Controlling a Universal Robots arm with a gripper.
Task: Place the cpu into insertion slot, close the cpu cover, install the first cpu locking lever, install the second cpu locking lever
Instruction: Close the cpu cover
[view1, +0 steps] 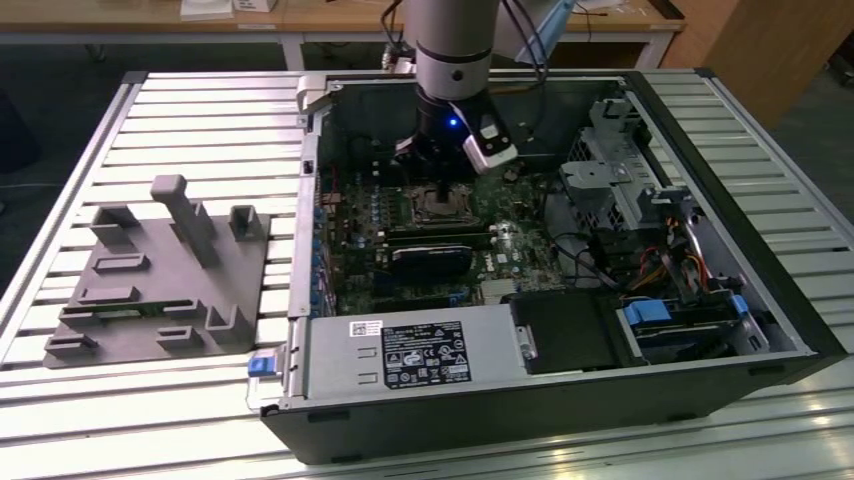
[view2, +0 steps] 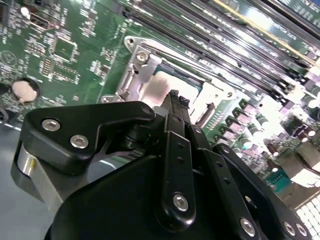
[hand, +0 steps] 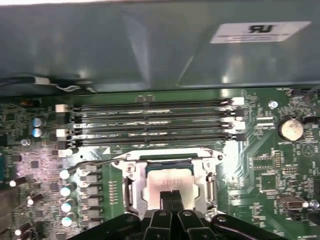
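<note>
Down inside the pc case (view1: 534, 425), over the mobo (hand: 265, 167), I see the fingers (hand: 166, 200) clenched w/ nothing between, tips at the cpu (hand: 167, 181), which sits socketed, framed by the cpu cover (hand: 131, 192).

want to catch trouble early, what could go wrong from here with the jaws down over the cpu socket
1. The shut jaws sit right over the dull silver-grey square cpu; a hard or off-centre push might scratch or shift it.
2. The thin wire locking lever angles away from the thin silver-grey metal cover frame, seemingly unlatched, so the cover may lift.
3. Nearby small silver-topped capacitors could be clipped by a sideways sweep.
</note>
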